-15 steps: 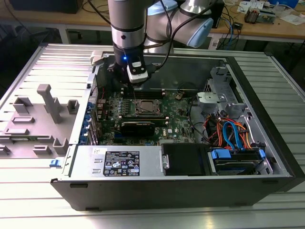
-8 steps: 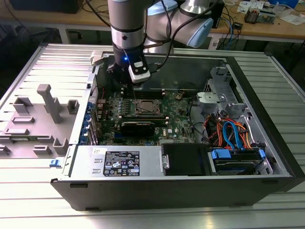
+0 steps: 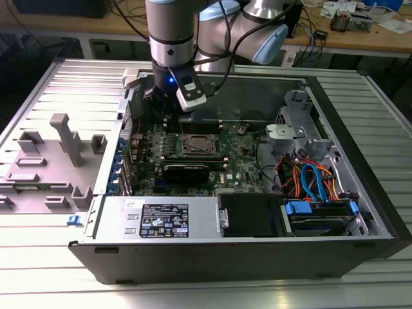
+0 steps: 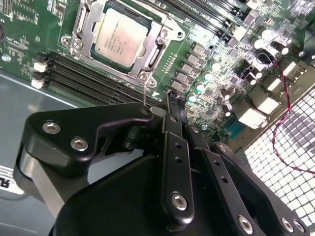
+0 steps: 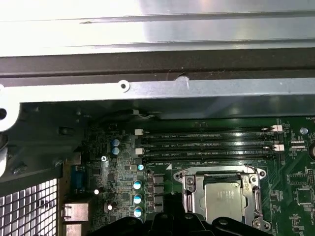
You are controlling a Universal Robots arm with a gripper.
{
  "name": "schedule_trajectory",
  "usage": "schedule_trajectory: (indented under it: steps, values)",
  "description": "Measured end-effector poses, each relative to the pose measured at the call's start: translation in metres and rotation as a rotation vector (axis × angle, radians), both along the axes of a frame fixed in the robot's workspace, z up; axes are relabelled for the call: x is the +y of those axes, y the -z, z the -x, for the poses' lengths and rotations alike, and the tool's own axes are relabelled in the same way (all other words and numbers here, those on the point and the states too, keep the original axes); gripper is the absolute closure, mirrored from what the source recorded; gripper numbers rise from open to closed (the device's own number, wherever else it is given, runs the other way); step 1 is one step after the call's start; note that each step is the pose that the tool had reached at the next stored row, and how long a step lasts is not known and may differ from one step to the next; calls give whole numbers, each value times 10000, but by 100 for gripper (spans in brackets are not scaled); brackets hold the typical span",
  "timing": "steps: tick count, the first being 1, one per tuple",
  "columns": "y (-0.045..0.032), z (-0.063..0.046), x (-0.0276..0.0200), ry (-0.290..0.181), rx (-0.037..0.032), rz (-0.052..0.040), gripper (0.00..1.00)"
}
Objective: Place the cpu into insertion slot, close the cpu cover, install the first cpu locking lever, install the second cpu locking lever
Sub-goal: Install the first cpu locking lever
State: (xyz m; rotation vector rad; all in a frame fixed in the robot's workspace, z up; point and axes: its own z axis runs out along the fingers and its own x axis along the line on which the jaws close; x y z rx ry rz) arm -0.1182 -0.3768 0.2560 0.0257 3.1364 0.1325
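One broad ridged metal table carries an open computer case, laid on its side with its inside bared. Into the case's far half, as the exterior view shows it, a grey arm comes down from above. A silver power supply sits along the near wall, and orange and blue cables bunch toward the exterior view's right. The green motherboard covers the case floor, and long black memory slots run along both sides of the insertion slot. The gripper hangs low over the board, its black fingertips drawn together with nothing between them. It is apart from the socket: in the exterior view the insertion slot lies just toward the exterior view's right of it and nearer the camera. In the second wrist view the fingertips sit just past the end of the memory slots, near one socket corner. The cpu cover lies flat on the slot, its silver frame around the window. Through that window shows the cpu, seated in the insertion slot with its grey top up. A thin metal rod stands beside the socket corner nearest the gripper.
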Motion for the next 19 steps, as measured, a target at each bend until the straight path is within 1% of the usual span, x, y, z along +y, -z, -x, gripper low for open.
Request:
schedule_trajectory:
  steps: [2,5,8,10,11,15,19]
  values:
    - [7,18,1,-213,-1,-1,89]
    - [8,41,23,-284,0,0,89]
    - [8,47,80,-327,0,0,89]
    - [8,50,151,-391,-2,3,89]
    - [6,52,168,-426,-8,2,89]
    - [-17,57,189,-498,-55,4,89]
    - [-27,60,192,-571,-121,3,89]
